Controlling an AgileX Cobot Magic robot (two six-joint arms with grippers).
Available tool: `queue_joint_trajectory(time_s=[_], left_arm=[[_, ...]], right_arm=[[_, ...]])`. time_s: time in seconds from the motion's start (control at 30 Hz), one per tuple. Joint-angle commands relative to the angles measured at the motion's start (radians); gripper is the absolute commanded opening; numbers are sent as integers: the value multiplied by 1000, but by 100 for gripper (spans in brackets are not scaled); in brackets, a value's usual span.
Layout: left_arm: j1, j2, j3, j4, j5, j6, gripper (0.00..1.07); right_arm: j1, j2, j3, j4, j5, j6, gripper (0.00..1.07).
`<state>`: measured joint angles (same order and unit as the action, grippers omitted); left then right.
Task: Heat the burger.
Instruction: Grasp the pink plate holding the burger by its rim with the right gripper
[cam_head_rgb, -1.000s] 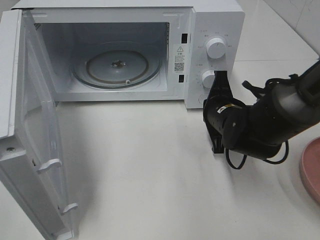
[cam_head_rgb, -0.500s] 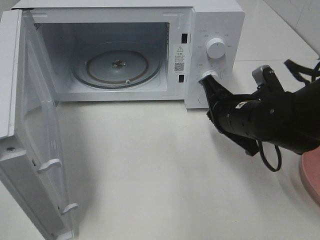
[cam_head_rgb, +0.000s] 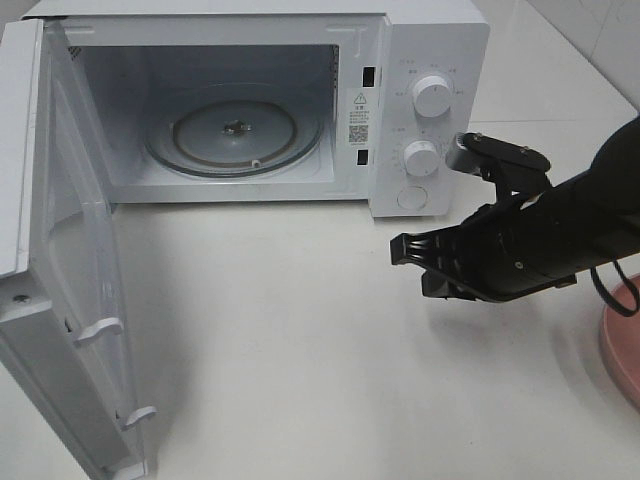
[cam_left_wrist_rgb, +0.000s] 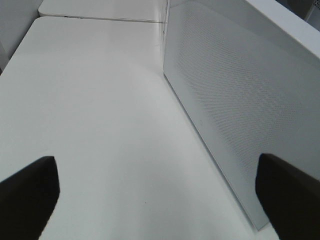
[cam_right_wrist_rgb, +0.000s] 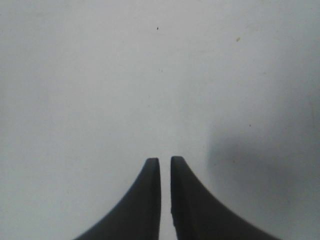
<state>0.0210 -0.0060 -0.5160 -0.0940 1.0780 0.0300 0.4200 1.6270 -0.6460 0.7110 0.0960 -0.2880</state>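
The burger is out of view in every frame. The white microwave (cam_head_rgb: 437, 45) stands at the back with its door (cam_head_rgb: 62, 290) swung wide to the left, and the glass turntable (cam_head_rgb: 236, 131) inside is bare. My right gripper (cam_head_rgb: 401, 251) hovers over the table in front of the control panel, pointing left. Its fingers (cam_right_wrist_rgb: 150, 200) are shut to a thin slit with nothing between them. My left gripper (cam_left_wrist_rgb: 160, 200) is open, its tips wide apart beside the door's dotted panel (cam_left_wrist_rgb: 235, 95). The left gripper is outside the exterior view.
Two white knobs (cam_head_rgb: 432, 95) and a round button (cam_head_rgb: 413, 198) sit on the microwave's right panel. The rim of a pink plate (cam_head_rgb: 622, 345) shows at the right edge. The open door reaches to the table's front left.
My right arm has come away from the lower knob and turned to point left over the table. Its fingers have parted a sliver. The microwave and its door are unchanged.
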Motion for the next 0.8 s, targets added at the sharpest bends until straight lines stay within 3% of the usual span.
queue_joint_trajectory(time_s=[0.03,0.27,0.43,0.5,0.53,0.57,0.6,0.63,0.67,0.7,0.73,0.77,0.8], left_arm=[[1,-23,-1,-4,-9,-2,100],[1,-23,-1,-4,-9,-2,100],[1,-23,-1,-4,-9,-2,100],[1,-23,-1,-4,-9,-2,100],[1,-23,-1,-4,-9,-2,100],[1,-23,-1,-4,-9,-2,100],[1,-23,-1,-4,-9,-2,100],[1,-23,-1,-4,-9,-2,100],[1,-23,-1,-4,-9,-2,100],[1,-23,-1,-4,-9,-2,100],[1,-23,-1,-4,-9,-2,100],[1,-23,-1,-4,-9,-2,100],[1,-23,-1,-4,-9,-2,100]], right_arm=[[-40,-65,-1,-103,131,-27,13],[-60,-143,-1,-263,295,2,15],[-60,-204,-1,-400,392,129,23],[-61,-236,-1,-485,433,193,37],[-61,-236,-1,-485,433,193,37],[-82,-255,-1,-524,455,218,52],[-96,-266,-1,-539,467,229,61],[-96,-266,-1,-539,467,229,61],[-122,-283,-1,-572,498,234,77],[-139,-290,-1,-589,515,234,86],[-139,-290,-1,-589,515,234,86],[-170,-297,-1,-626,561,231,99],[-170,-297,-1,-626,561,231,99]])
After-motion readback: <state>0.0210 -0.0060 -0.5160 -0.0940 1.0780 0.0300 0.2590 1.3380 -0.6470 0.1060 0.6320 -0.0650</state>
